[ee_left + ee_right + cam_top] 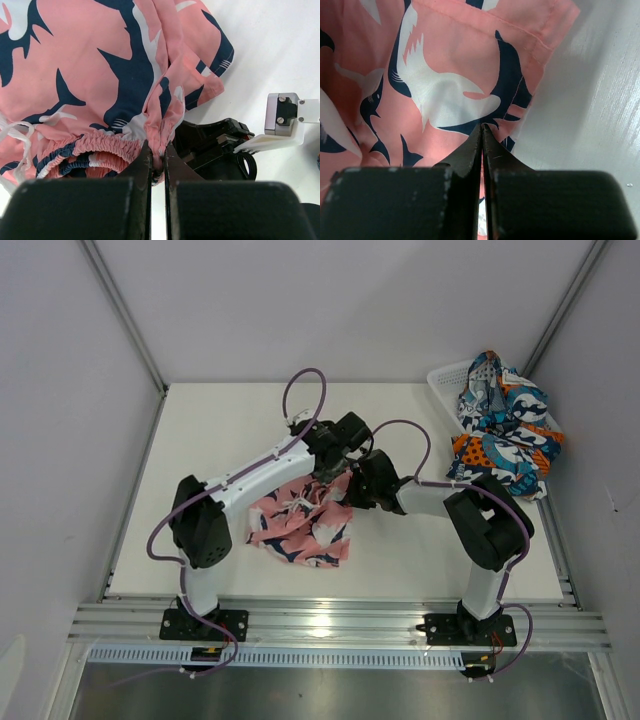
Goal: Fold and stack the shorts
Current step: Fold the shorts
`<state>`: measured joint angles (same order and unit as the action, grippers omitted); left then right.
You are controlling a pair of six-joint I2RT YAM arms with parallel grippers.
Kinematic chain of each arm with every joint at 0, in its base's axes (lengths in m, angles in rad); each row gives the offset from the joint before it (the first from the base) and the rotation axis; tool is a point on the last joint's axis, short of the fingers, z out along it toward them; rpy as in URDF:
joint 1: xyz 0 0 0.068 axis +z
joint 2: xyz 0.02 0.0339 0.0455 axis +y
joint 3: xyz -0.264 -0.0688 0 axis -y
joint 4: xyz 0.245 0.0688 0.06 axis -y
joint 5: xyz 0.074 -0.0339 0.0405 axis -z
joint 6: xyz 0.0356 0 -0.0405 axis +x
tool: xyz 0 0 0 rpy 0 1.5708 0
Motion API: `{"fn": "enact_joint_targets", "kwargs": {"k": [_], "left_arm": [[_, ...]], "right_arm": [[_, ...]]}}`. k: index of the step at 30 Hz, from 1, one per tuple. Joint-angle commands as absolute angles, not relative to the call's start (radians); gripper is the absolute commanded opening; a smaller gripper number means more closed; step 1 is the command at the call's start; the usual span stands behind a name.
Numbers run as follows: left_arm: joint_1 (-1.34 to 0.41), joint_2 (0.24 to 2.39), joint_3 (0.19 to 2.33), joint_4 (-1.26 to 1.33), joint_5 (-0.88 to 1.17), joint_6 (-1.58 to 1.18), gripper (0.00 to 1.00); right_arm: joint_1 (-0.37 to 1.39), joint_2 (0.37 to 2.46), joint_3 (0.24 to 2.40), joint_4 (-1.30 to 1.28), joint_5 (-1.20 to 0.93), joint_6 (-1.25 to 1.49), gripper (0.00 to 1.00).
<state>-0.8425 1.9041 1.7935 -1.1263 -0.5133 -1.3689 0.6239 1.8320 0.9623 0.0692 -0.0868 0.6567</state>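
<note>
The left gripper (157,152) is pinching the soft pink shark-printed shorts (100,75) by the waistband (95,150); the right gripper (482,132) is pinching their cloth.

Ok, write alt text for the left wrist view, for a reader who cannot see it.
The left gripper is shut on a bunched fold of the pink shorts, beside their gathered waistband. The shorts lie on a white table; black parts of the right arm sit right of the grip.
</note>
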Motion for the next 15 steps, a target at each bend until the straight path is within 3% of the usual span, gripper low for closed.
{"fn": "enact_joint_targets", "kwargs": {"k": [1, 7, 10, 11, 14, 15], "left_arm": [[-0.864, 1.914, 1.784, -1.085, -0.515, -1.425, 0.02], [-0.868, 1.939, 1.741, -1.02, -0.485, -1.414, 0.1], [-0.868, 1.937, 1.735, -0.988, -0.485, -1.396, 0.24], [-0.868, 1.934, 1.732, -0.977, -0.485, -1.388, 0.47], [-0.868, 1.922, 1.741, -0.976, -0.503, -1.373, 0.91], [-0.865, 1.907, 1.743, -0.971, -0.508, -1.361, 0.95]], "right_arm": [[0.612, 1.852, 0.931, 0.028, -0.037, 0.644, 0.0], [0.603, 1.836, 0.911, 0.041, -0.035, 0.644, 0.0], [0.601, 1.83, 0.907, 0.043, -0.035, 0.644, 0.0], [0.6, 1.829, 0.905, 0.041, -0.037, 0.644, 0.0], [0.595, 1.824, 0.897, 0.046, -0.037, 0.643, 0.0], [0.595, 1.822, 0.896, 0.048, -0.038, 0.643, 0.0]]}}
